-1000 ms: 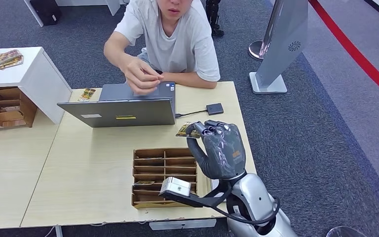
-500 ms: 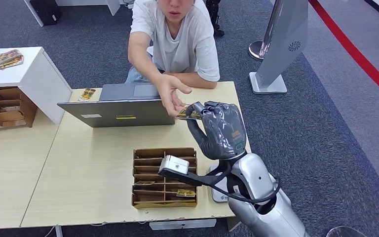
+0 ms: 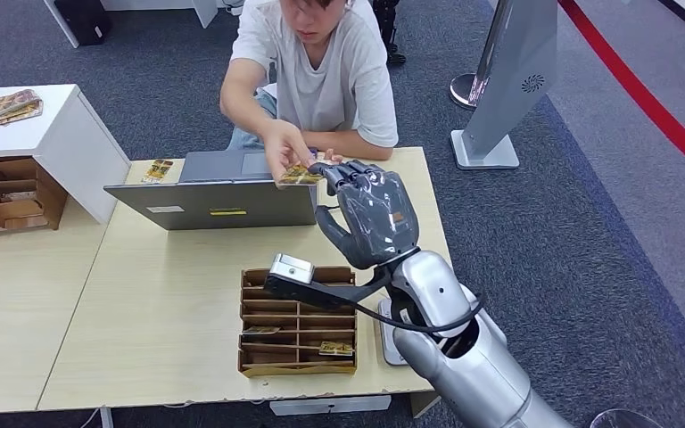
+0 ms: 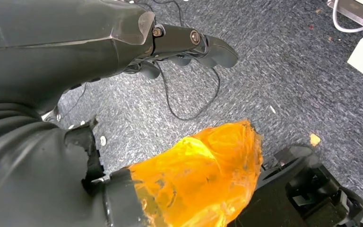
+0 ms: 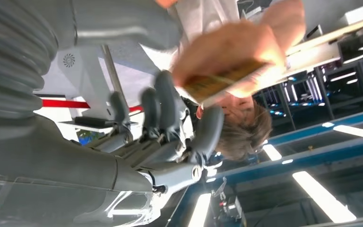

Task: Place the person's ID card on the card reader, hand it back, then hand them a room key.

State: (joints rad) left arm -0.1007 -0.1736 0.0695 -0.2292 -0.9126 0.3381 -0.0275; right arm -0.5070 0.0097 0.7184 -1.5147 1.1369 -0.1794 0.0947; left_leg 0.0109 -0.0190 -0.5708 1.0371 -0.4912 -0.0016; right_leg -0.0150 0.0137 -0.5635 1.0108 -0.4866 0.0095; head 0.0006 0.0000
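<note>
Above the tabletop's far edge, by the grey laptop (image 3: 218, 201), the person's hand (image 3: 284, 150) holds the small yellow-printed card (image 3: 301, 176). The right hand (image 3: 367, 218), fingers spread, reaches beside it, empty. The left hand (image 4: 75, 42) hangs unclenched over carpet.

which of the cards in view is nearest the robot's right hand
The card the person's hand holds at the right hand's fingertips; the others lie farther away.

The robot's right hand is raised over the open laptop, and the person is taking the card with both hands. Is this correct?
Not quite. In the head view the person's hand alone takes the card from the right hand; the other forearm rests on the table. The laptop is open.
</note>
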